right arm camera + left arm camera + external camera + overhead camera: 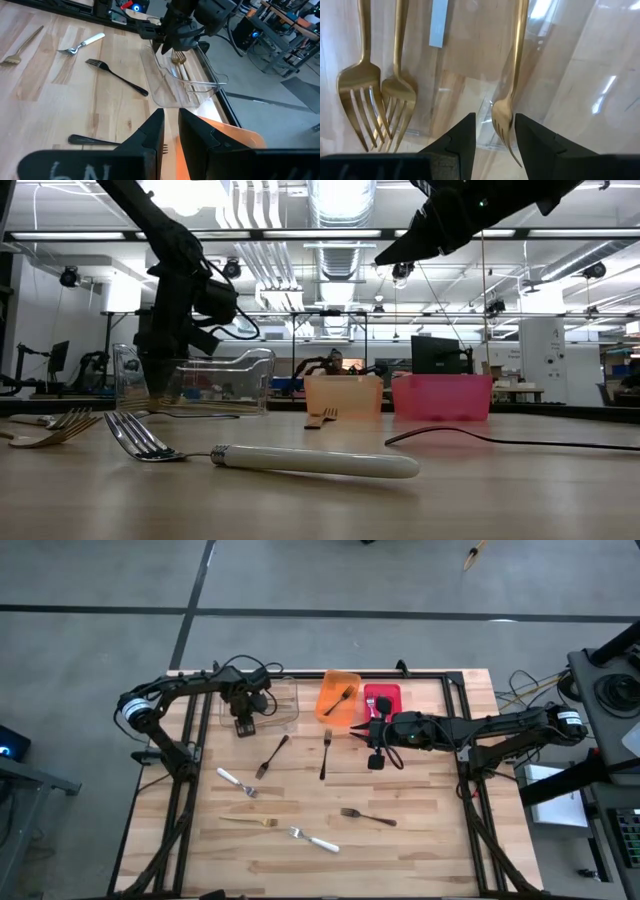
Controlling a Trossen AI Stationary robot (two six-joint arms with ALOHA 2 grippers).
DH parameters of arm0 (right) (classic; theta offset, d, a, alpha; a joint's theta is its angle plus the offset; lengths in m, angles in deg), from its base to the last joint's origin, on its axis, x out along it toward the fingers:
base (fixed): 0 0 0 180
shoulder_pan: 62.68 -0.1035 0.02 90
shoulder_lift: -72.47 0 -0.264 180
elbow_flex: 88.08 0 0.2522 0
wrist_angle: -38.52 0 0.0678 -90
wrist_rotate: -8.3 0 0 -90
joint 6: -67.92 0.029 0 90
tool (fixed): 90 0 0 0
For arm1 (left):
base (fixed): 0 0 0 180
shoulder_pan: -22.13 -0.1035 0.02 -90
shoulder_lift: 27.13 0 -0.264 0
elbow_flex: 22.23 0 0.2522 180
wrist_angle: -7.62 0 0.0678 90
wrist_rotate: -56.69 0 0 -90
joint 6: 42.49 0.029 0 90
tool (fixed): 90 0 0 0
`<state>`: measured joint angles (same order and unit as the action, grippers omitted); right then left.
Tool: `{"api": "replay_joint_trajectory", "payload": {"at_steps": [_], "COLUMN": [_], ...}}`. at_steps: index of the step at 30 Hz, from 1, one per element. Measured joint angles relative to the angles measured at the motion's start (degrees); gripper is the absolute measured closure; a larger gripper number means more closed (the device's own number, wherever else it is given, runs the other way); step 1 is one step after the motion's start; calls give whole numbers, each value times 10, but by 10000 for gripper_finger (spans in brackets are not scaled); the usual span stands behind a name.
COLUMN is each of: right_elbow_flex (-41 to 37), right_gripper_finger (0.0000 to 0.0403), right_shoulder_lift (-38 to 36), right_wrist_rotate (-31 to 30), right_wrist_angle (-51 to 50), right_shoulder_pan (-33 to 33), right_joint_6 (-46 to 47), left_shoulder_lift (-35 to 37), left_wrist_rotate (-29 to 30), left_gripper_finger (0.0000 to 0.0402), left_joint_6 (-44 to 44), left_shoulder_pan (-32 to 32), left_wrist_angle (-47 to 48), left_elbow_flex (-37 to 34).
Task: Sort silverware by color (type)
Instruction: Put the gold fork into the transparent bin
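My left gripper [243, 726] points down into the clear bin [288, 710] at the far left, open. A gold fork [506, 100] lies at a low slant in the bin, its tined head between the fingers and its handle running down inside. Two more gold forks [375, 95] lie flat on the bin's floor. My right gripper [357, 730] hovers near the orange bin [338, 697], open by a narrow gap [171, 120] with nothing in it. Black forks [272, 755] [325, 753] [367, 815], white-handled silver forks [237, 782] [313, 839] and a gold one [250, 821] lie on the table. My left gripper comes from above with the gold fork's tined head [502, 117] between its two fingers. A clear gap shows on one side of the head. The head lies close to the other finger [530, 135], and I cannot tell whether they touch.
The orange bin holds a fork [343, 694], and the red bin [382, 700] beside it holds a silver fork. All three bins stand along the far edge. The black frame [465, 755] runs along the table's sides. Open wood lies toward the near edge.
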<state>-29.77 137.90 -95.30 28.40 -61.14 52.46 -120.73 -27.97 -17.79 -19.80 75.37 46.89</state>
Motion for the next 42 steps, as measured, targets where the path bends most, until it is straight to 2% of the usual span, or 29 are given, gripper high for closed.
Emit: {"api": "replay_joint_trajectory", "payload": {"at_steps": [18,22,31,42], "right_elbow_flex": [0,0,0,0], "right_gripper_finger": [355,355,355,355], "right_shoulder_lift": [0,0,0,0], "right_wrist_rotate": [0,0,0,0], "right_wrist_angle": [0,0,0,0], "right_shoulder_pan": [0,0,0,0], "right_joint_6": [0,0,0,0], "left_shoulder_lift": [-1,-1,-1,-1], "left_wrist_rotate": [3,3,3,2], "left_gripper_finger": [287,311,393,400], "left_joint_6": [-2,1,1,13], "left_shoulder_pan": [-1,-1,-1,-1], "left_wrist_angle": [-21,-27,-26,-14], "left_elbow_flex": [-23,-23,-23,-6]}}
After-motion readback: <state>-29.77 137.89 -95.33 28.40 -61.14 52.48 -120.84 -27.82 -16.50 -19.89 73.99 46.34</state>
